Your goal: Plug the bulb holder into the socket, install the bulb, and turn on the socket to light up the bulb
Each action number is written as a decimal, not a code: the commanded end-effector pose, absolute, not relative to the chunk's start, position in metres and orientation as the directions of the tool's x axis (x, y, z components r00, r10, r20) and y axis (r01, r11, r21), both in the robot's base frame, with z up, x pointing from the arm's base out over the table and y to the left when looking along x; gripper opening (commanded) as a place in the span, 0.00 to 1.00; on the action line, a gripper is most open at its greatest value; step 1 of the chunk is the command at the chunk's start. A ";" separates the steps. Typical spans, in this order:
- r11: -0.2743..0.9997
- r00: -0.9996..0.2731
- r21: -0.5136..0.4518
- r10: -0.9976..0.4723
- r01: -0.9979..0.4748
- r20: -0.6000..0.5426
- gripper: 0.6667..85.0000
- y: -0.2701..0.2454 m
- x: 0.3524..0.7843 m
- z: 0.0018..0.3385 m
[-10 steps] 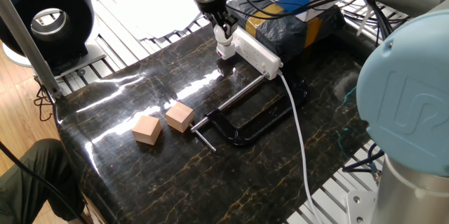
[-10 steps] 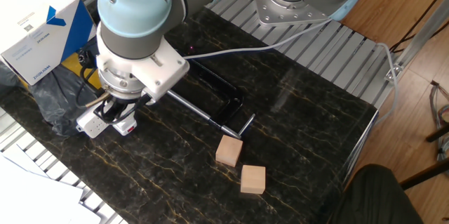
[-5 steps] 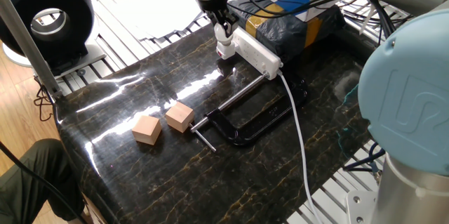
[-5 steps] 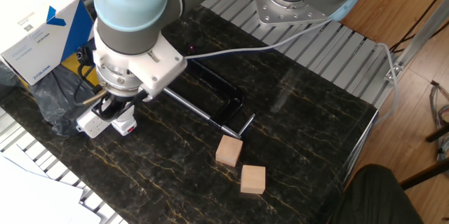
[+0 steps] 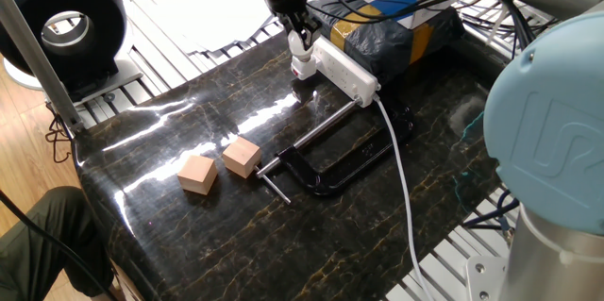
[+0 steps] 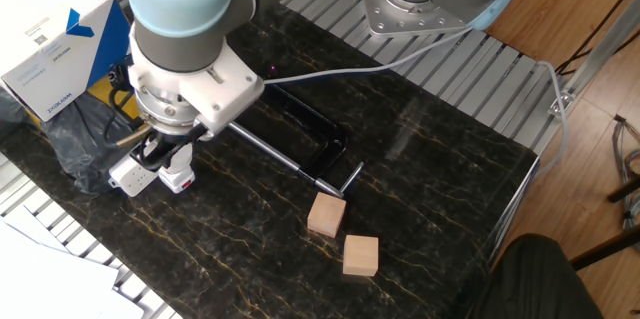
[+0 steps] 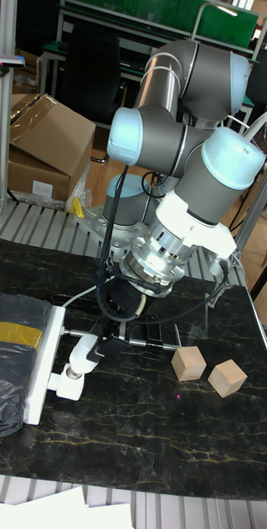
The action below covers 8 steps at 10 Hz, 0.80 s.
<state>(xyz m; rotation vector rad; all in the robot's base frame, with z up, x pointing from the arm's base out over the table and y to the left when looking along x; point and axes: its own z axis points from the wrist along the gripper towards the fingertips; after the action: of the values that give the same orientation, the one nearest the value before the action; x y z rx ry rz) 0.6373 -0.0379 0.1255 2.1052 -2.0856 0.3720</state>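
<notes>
The socket (image 5: 347,68) (image 7: 44,364) lies at the back of the dark marble table; only its end (image 6: 128,175) shows in the other fixed view. The bulb holder (image 6: 178,175) (image 7: 67,383), white with a red mark, sits against the socket's far end; I cannot tell if it is plugged in. My gripper (image 5: 300,48) (image 6: 168,154) (image 7: 100,335) hangs right over it, shut on the bulb (image 7: 85,354) (image 5: 300,57), which slants down into the holder. The gripper hides only part of the bulb.
Two tan wooden cubes (image 5: 197,174) (image 5: 242,158) sit at the front left. A black C-clamp (image 5: 330,164) lies mid-table, crossed by the socket's white cable (image 5: 401,178). A dark bag with a box on it (image 5: 396,32) is behind the socket.
The wrist has tilted slightly while staying on the bulb. The holder, socket and cubes have not moved.
</notes>
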 end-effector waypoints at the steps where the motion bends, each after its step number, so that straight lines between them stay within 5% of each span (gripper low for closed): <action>1: -0.012 -0.008 -0.077 -0.966 -0.997 0.257 0.18 -0.036 0.638 0.128; 8: 0.012 -0.034 -0.112 -0.979 -0.994 0.199 0.00 -0.036 0.639 0.127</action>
<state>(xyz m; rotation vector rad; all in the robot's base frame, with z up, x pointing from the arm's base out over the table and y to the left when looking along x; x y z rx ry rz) 0.6407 -0.0377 0.1285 2.1282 -2.1485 0.3683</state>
